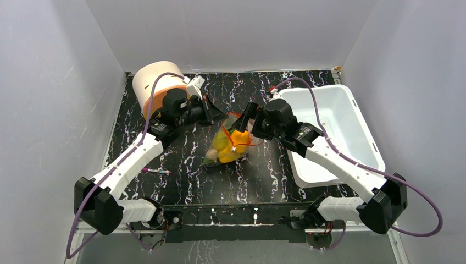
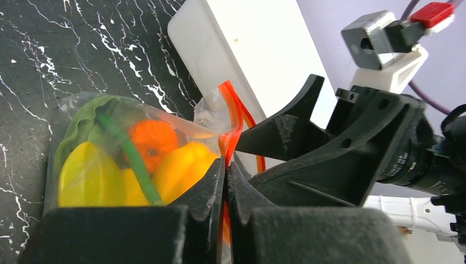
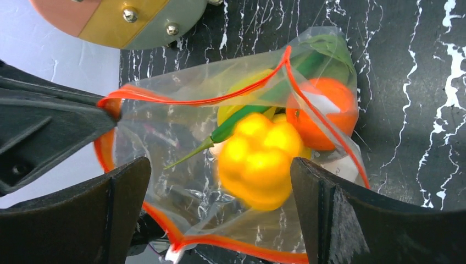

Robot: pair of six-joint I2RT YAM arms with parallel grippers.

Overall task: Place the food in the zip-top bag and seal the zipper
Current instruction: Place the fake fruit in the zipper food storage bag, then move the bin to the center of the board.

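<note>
left gripper [image 2: 226,184]: clenched. the two fingers meet tip to tip and pinch the zipper [image 2: 231,118]. the red-orange strip rises out of the seam between the fingers and curves away above the tips.

right gripper [image 3: 218,171]: released. its fingers stand wide apart and grasp nothing. whether either pad touches the film cannot be told. its tips point at the left gripper from the opposite side of the bag mouth and sit just beside the left fingertips.

zip-top bag [image 3: 159,137]: it hangs from the left gripper above the black marbled table [image 1: 264,181], directly ahead of the right gripper and between its spread fingers. from the left gripper it extends forward and off to one side of the pinched corner. the mouth is unsealed. the two runs of the zipper stand apart and form an open loop, one end of which is held in the left gripper.

food, all inside the bag:
- yellow bell pepper [image 3: 258,159]: centred between the right fingers, just past the tips.
- orange-red tomato [image 3: 321,113]: further ahead, toward the outer right finger, touching the pepper.
- green pod [image 3: 242,125]: lies slantwise behind the pepper, its thin stem pointing toward the left gripper.
- second yellow piece [image 2: 88,176]: at the far end of the bag from the left fingertips, under a green leaf.

surroundings: a white tub [image 1: 329,118] sits on the table behind and outboard of the right gripper. a peach and orange cylinder [image 1: 156,82] stands behind the left gripper. a pen [image 1: 156,171] lies beside the left forearm, well back from the fingers.
</note>
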